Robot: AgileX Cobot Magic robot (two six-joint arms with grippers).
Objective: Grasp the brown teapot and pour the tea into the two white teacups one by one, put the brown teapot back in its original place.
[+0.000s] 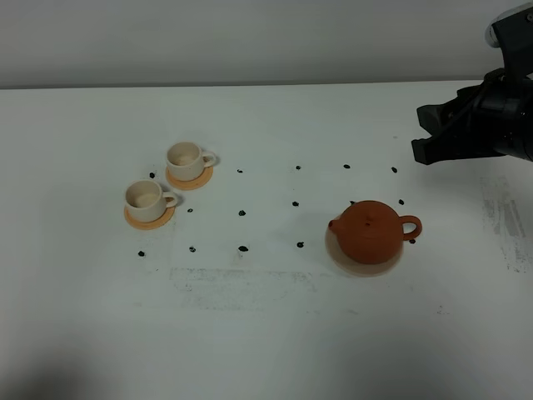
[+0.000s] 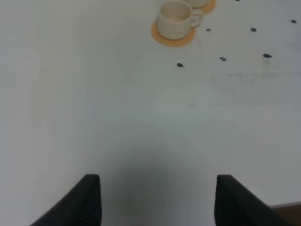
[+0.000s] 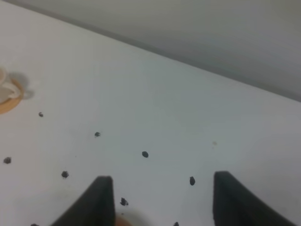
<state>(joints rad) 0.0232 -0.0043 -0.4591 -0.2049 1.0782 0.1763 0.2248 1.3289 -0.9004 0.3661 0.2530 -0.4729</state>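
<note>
White table [image 1: 250, 333]: right end effector [image 3: 160, 200] wide apart, empty, apparently clear of brown teapot [image 1: 371, 233]; left end effector [image 2: 157, 200] apart, empty.

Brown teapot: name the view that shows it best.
Exterior high: the whole brown teapot shows, spout, handle and lid, on its pale disc. The right wrist view gives at most a brownish sliver at its edge; the left wrist view, nothing.

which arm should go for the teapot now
Right. The right gripper, open, hangs just beyond the teapot, on the side its handle points to. The left gripper is outside the overhead view, and its camera shows a cup far off, no teapot.
</note>
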